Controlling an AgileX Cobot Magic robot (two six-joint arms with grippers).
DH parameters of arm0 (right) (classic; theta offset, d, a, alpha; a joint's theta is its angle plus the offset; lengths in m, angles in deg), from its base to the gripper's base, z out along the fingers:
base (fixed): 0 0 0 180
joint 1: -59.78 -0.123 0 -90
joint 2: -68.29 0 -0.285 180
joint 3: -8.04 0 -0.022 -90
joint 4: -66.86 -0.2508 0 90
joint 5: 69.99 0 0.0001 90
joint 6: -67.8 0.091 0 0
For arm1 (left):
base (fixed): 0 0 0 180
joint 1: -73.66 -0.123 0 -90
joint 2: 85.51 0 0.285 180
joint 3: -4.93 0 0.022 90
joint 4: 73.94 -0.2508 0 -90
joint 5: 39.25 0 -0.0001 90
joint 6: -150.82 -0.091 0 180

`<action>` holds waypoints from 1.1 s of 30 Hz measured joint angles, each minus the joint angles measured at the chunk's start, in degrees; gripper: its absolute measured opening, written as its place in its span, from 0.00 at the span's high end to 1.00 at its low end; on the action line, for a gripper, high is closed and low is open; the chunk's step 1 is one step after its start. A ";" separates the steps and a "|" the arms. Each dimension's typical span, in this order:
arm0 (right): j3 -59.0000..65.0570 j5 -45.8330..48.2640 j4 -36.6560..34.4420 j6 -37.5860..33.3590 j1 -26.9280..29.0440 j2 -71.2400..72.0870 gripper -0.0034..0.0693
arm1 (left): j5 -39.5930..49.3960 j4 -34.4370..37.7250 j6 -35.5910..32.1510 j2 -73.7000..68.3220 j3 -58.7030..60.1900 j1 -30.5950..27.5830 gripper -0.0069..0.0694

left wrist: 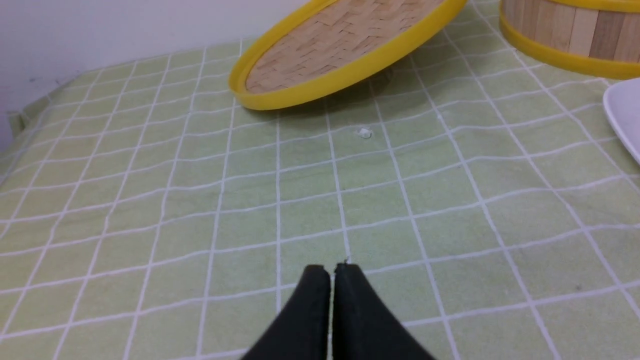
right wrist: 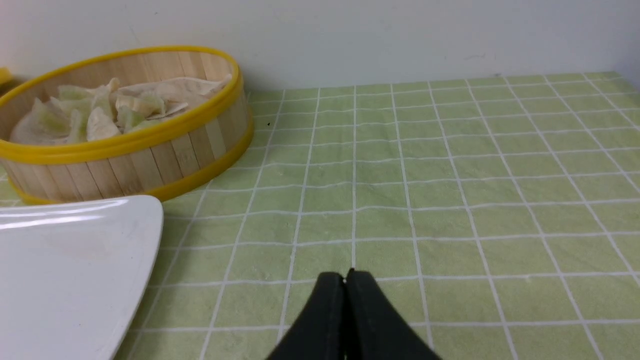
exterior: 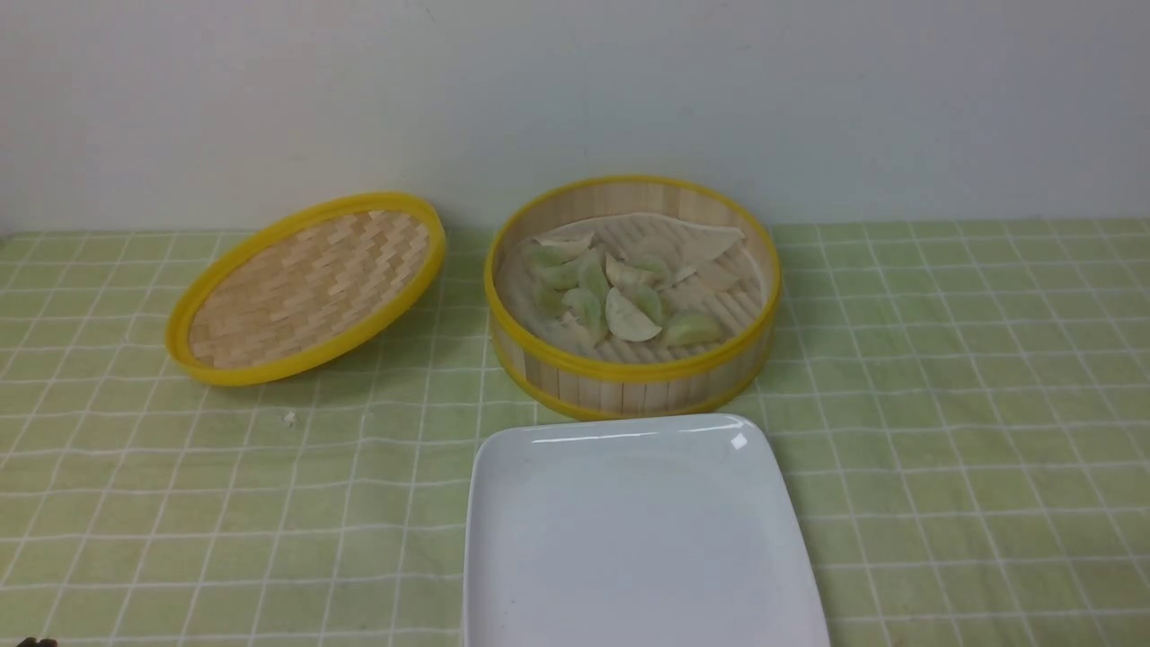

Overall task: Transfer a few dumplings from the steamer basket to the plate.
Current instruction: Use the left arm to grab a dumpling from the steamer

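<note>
The steamer basket (exterior: 629, 377) stands at the table's middle back, with several pale green and cream dumplings (exterior: 629, 314) heaped inside on a pale liner. The white plate (exterior: 638, 539) lies bare just in front of it. In the right wrist view the basket (right wrist: 150, 160), dumplings (right wrist: 100, 125) and plate (right wrist: 70, 265) show too. My left gripper (left wrist: 332, 268) is shut and empty, low over the cloth, well short of the lid. My right gripper (right wrist: 345, 275) is shut and empty over the cloth right of the plate. Neither gripper shows in the front view.
The shallow woven lid (exterior: 305, 288) leans tilted left of the basket; it also shows in the left wrist view (left wrist: 345, 40). A small white crumb (exterior: 289, 418) lies on the green checked cloth (exterior: 943, 404) in front of the lid. A pale wall stands behind.
</note>
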 joint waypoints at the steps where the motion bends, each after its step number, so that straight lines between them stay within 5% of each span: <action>1: 0.00 0.00 0.00 0.00 0.00 0.00 0.97 | 0.00 -0.06 0.00 0.00 0.00 0.00 0.92; 7: 0.00 0.00 0.00 0.39 0.00 0.00 0.97 | -2.00 1.58 0.92 0.00 0.06 0.00 0.92; 17: 0.02 -0.15 0.00 0.40 0.00 0.00 0.97 | -34.01 31.85 18.91 0.00 0.13 0.00 0.92; 21: 0.07 -0.44 0.00 0.45 0.00 0.00 0.97 | -42.89 34.89 25.12 0.00 -0.39 0.00 0.92; 26: 0.51 -7.80 -7.49 3.67 0.00 0.00 0.97 | -37.01 25.08 29.38 -0.18 -9.79 0.00 0.92; 30: 0.51 -21.39 -25.07 11.31 0.00 0.00 0.97 | -18.89 9.31 30.34 -8.70 -26.43 0.06 0.92; 32: 0.51 -25.24 -31.13 12.08 0.00 0.00 0.97 | -5.16 5.47 30.40 -16.97 -35.32 0.71 0.92; 33: 0.51 -25.51 -31.56 12.08 0.00 0.00 0.97 | -5.16 5.47 30.40 -16.97 -35.32 0.71 0.92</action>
